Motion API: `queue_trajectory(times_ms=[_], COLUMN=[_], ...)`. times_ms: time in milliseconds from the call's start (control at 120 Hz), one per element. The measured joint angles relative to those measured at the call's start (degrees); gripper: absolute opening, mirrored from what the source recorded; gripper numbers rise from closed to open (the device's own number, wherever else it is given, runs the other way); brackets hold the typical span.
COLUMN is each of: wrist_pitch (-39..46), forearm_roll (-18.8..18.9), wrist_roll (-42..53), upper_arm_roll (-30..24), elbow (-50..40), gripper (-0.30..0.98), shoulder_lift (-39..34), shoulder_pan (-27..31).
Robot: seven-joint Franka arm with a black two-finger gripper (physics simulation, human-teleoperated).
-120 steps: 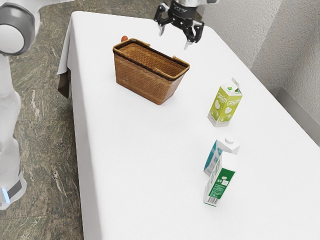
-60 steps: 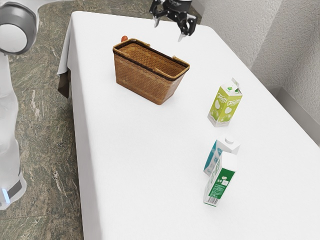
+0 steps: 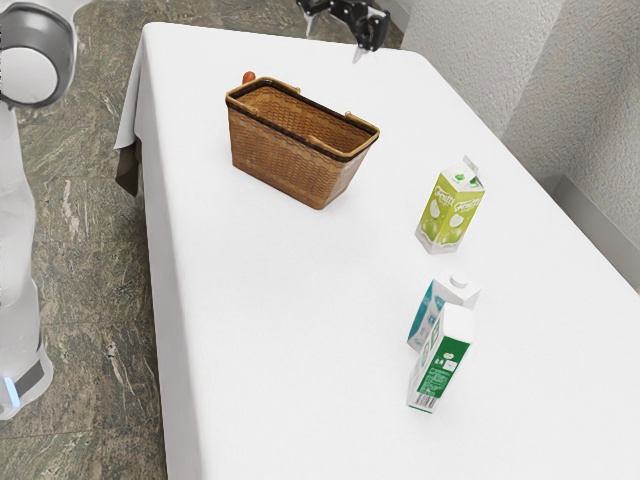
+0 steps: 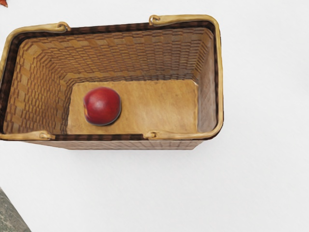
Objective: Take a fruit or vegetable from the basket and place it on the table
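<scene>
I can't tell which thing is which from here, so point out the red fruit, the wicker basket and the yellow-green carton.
Red fruit (image 4: 102, 106): wrist view, middle of its skin.
Wicker basket (image 3: 285, 160): exterior view, outer side wall.
Yellow-green carton (image 3: 449, 212): exterior view, printed side.

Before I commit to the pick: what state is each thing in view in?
Tool: open, empty
Basket: upright, handles folded down
Apple: whole, inside basket
Yellow-green carton: standing
Blue-and-white carton: standing, cap on
Green-and-white carton: standing
Small reddish thing: partly hidden, state unclear
</scene>
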Motion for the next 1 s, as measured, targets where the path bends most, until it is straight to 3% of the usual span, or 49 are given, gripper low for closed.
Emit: queue_trajectory(times_ms=[342,608,817,1000], wrist_pitch=[5.26,8.56,11.38,13.48], forearm_roll=[-2.46,-6.03,-7.16,-8.34], wrist_roll=[7.79,11.81,14.06,15.52], upper_arm_roll=[1.29,1.23,2.85,2.98], elbow=[-0.86,-9.17,-10.29,-11.03], gripper=[0.69,0.69,0.69,0.69], shoulder_lift=[3.97,1.81,5.26,6.94], shoulder_pan=[10.17,15.35,16.19,12.48])
